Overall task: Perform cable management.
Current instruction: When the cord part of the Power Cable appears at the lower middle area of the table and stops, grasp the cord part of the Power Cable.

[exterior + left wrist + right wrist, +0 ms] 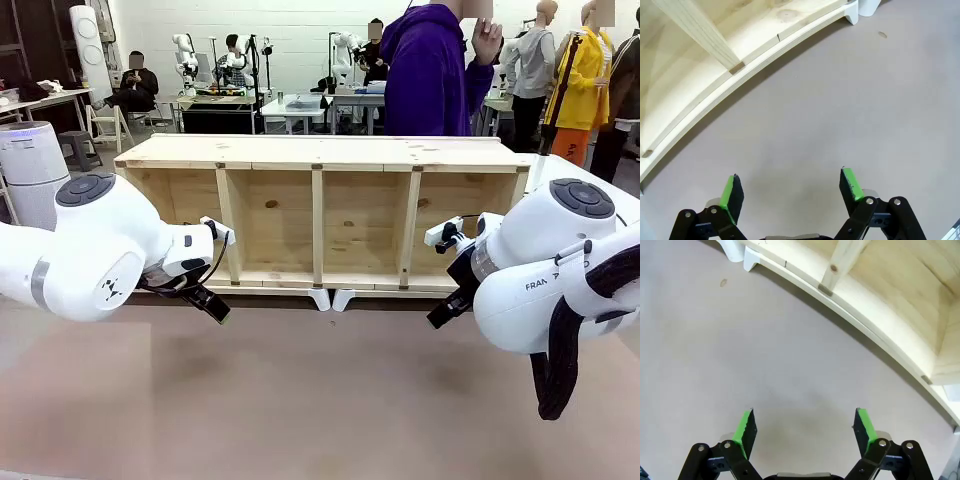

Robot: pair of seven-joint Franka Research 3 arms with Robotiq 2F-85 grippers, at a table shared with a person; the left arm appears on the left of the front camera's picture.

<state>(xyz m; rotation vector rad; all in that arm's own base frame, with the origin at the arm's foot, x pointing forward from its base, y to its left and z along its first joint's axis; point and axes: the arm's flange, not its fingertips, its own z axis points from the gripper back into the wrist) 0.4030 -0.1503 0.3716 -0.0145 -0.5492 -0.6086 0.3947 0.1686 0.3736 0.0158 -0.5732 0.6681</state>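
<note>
A long pale wooden shelf unit (320, 152) lies across the brown surface (320, 400), its open side towards the robot and split by upright boards into four compartments. Two small white feet (331, 298) sit side by side under its front edge near the middle.

The left end effector (216, 306) hangs low in front of the leftmost compartment, tilted down towards the surface. Seen from its own wrist camera, the left end effector (790, 182) has its green pads (728, 192) spread wide apart, with bare surface between them and nothing gripped.

The right end effector (444, 311) sits on the other side, low in front of the rightmost compartment. In its wrist view the right end effector (805, 424) is also spread wide, holding nothing, and the shelf's front edge curves across above it.

A person in a purple hooded top (425, 75) stands behind the shelf unit with one hand (488, 38) raised.

Where the cable lies I cannot tell from here.
</note>
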